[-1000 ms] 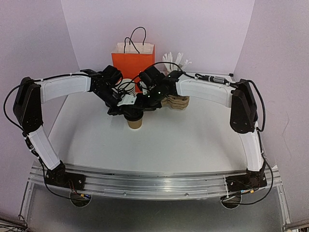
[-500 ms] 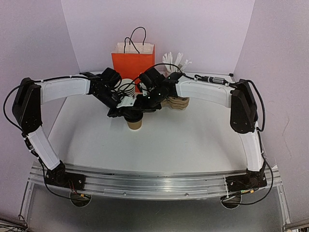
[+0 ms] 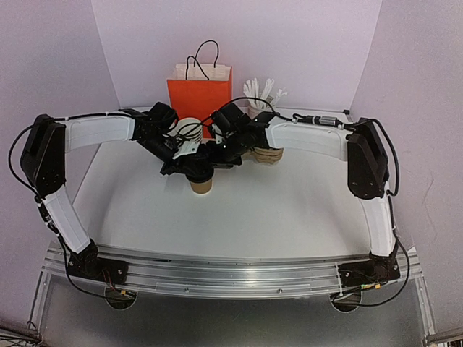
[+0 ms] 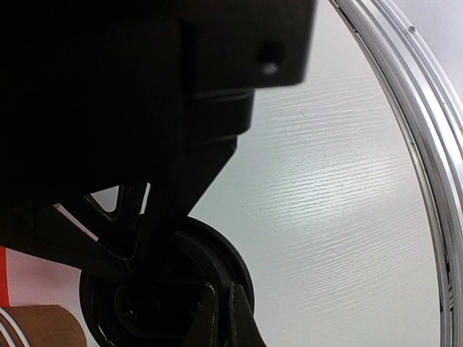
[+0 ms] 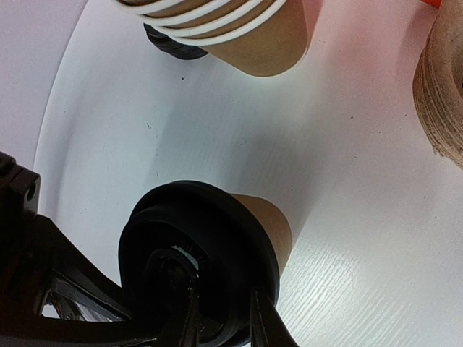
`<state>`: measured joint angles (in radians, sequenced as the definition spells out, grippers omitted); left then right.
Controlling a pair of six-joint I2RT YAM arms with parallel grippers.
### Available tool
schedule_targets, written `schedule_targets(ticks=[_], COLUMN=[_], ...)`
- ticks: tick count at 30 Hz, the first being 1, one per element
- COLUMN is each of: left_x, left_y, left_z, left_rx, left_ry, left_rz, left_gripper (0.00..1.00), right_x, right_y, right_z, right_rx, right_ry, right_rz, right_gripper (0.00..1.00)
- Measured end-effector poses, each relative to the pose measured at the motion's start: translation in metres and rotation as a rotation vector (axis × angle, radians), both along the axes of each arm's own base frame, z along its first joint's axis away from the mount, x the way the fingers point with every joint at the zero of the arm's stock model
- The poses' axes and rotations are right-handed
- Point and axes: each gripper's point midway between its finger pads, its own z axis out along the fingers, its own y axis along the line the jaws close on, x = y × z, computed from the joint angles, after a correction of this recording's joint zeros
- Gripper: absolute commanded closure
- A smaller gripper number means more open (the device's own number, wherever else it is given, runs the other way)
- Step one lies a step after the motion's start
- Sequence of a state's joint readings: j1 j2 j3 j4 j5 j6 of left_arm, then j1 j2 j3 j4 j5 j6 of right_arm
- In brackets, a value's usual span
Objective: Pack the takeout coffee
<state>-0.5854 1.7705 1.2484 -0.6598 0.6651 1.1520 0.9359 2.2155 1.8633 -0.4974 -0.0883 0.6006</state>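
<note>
The takeout coffee [image 3: 202, 183], a brown paper cup with a black dome lid, stands on the white table in front of the orange bag. Both grippers meet over its lid. My left gripper [image 3: 185, 167] comes from the left; in the left wrist view [image 4: 223, 295] its fingers are pinched on the lid's rim [image 4: 242, 271]. My right gripper [image 3: 215, 162] comes from the right; in the right wrist view [image 5: 223, 307] its fingers straddle the lid's near edge over the cup [image 5: 271, 224]. The cup wall under the lid is plainly visible.
An orange paper bag [image 3: 200, 92] with black handles stands open at the back wall. A stack of lidless cups [image 3: 189, 127] [image 5: 239, 32] stands just behind the grippers. Brown cardboard sleeves [image 3: 266, 154] and white cutlery [image 3: 262, 90] are at the back right.
Both grippers and the cup have stayed in nearly the same place. Their hold on the lid looks the same.
</note>
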Motion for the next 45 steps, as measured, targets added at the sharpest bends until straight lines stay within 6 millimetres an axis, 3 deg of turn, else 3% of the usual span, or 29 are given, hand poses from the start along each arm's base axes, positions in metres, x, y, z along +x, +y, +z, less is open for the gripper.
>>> schedule_targets(ticks=[6, 14, 22, 29, 35, 45], left_x=[0.002, 0.006, 0.019, 0.021, 0.024, 0.014], left_y=[-0.001, 0.0, 0.001, 0.002, 0.015, 0.048], left_z=[0.0, 0.002, 0.014, 0.021, 0.023, 0.009], left_rx=[-0.029, -0.003, 0.044, 0.056, 0.055, 0.077], left_ry=[0.063, 0.098, 0.086, 0.083, 0.069, 0.051], left_rz=[0.027, 0.064, 0.12, 0.129, 0.132, 0.088], left_gripper=[0.98, 0.72, 0.65, 0.45, 0.36, 0.34], right_x=[0.001, 0.001, 0.001, -0.01, -0.012, -0.014], right_y=[0.0, 0.001, 0.0, 0.006, 0.009, 0.009], right_z=[-0.002, 0.0, 0.002, 0.003, 0.004, 0.004], right_rx=[0.011, 0.015, -0.012, -0.02, -0.025, -0.035], right_ry=[-0.001, 0.001, -0.003, 0.007, 0.003, 0.01], right_rz=[-0.006, 0.0, 0.015, 0.047, 0.068, 0.076], right_gripper=[0.78, 0.77, 0.78, 0.78, 0.78, 0.78])
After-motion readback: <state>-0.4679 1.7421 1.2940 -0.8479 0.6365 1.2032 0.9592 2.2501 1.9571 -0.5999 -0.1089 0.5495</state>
